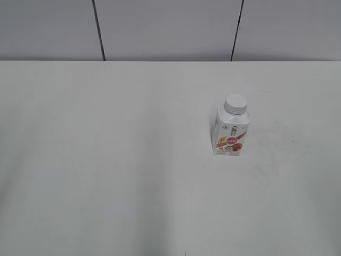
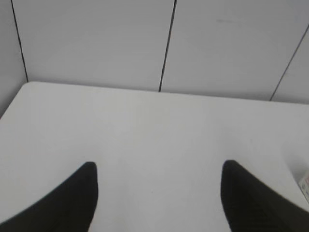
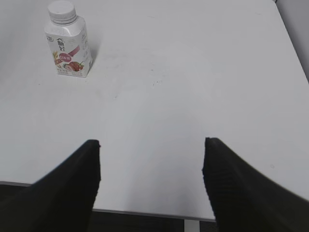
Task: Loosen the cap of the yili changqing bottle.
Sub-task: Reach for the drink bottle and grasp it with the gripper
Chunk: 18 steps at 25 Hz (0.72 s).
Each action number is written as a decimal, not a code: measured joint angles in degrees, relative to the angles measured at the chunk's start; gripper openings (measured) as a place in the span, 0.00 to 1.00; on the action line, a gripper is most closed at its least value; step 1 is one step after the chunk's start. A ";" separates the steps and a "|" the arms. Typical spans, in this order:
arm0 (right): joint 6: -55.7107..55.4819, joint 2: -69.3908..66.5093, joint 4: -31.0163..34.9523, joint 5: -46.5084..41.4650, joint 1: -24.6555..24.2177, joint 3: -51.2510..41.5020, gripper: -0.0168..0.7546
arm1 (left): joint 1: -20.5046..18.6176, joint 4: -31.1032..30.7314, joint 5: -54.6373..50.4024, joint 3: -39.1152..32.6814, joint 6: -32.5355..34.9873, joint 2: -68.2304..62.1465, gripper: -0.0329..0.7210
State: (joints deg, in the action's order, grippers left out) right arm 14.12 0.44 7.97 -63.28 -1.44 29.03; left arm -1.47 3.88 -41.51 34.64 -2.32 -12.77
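Exterior view puts the yili changqing bottle (image 1: 231, 131) right of centre in the frame, standing upright on the white tabletop (image 1: 106, 160), with the cap (image 1: 236, 103) seated on its round neck. No arm shows in that view at all.

By the look of it, the bottle is small, light plastic with squarish walls that would likely give a little under a squeeze, and its smooth label could slip. A light bottle will probably spin on the tabletop if only the cap is turned, so one hand should clamp the flat sides low on the body while the other takes the cap around its rim. The cap is wide and low, leaving little height to bite on.

In the right wrist view the right hand (image 3: 150, 157) is spread wide and empty at the bottom of the frame; the bottle (image 3: 68, 46) stands in the upper left, well apart from it, cap (image 3: 62, 10) uppermost.

In the left wrist view the left hand (image 2: 159, 181) is likewise spread and empty. Only a sliver of what seems to be the bottle (image 2: 304, 184) shows at the lower right edge, just beyond the right-side finger.
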 joint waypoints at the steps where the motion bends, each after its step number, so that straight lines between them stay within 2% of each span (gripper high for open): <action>1: 0.00 0.00 0.00 0.00 0.00 0.00 0.71 | 0.00 0.00 3.05 0.36 0.00 -2.37 0.69; 6: 0.00 0.00 0.00 0.00 0.00 0.00 0.71 | 0.00 -0.06 15.73 2.23 0.00 -15.70 0.69; 14: 0.00 0.00 0.00 0.00 0.00 0.00 0.71 | 0.00 -0.99 30.10 2.69 0.05 -32.79 0.69; 18: 0.00 0.00 -0.05 0.00 0.00 0.00 0.71 | 2.28 -4.26 39.10 2.64 0.05 -42.13 0.69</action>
State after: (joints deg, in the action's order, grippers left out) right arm 14.12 0.44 7.92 -63.28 -1.44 29.03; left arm 0.81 -0.38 -2.41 37.28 -2.27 -54.90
